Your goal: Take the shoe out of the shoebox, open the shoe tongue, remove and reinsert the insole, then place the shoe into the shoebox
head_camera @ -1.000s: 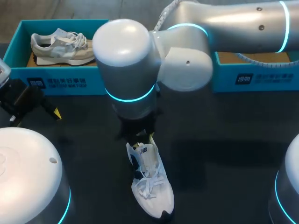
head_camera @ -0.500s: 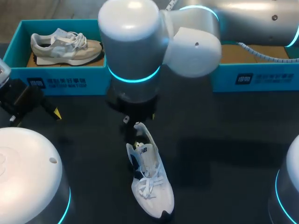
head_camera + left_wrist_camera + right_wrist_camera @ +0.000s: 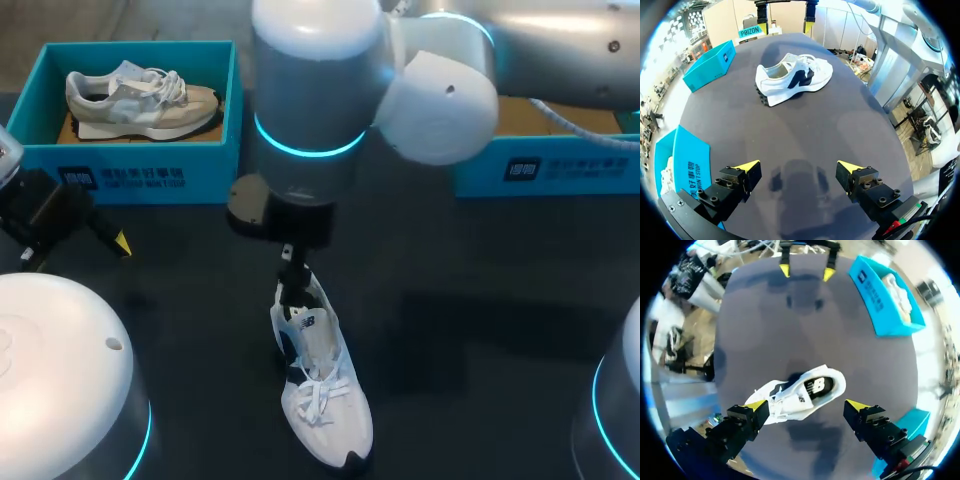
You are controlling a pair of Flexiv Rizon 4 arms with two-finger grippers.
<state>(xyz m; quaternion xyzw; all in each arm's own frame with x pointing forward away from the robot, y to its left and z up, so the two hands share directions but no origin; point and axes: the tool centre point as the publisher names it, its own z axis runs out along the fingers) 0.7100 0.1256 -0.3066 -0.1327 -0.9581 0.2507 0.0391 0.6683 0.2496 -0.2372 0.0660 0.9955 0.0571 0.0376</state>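
Note:
A white shoe (image 3: pixel 320 385) with dark side marks stands upright on the dark table, toe toward the near edge. Its opening shows a dark insole (image 3: pixel 815 386) inside. My right gripper (image 3: pixel 290 275) hangs just above the heel, open and holding nothing. In the right wrist view the white shoe (image 3: pixel 800 397) lies below the right gripper (image 3: pixel 807 407), apart from both fingers. My left gripper (image 3: pixel 75 230) is open near the table's left edge. The left wrist view shows the left gripper (image 3: pixel 802 167) empty, with the white shoe (image 3: pixel 792 77) well ahead of it.
A teal shoebox (image 3: pixel 130 170) at the back left holds a beige shoe (image 3: pixel 140 95). A second teal box (image 3: pixel 540 160) stands at the back right, under my right arm. My right arm's big joints span the back middle of the table.
My right gripper has opened and risen off the shoe's heel, and the arm has shifted right. The shoe and the left arm have stayed put.

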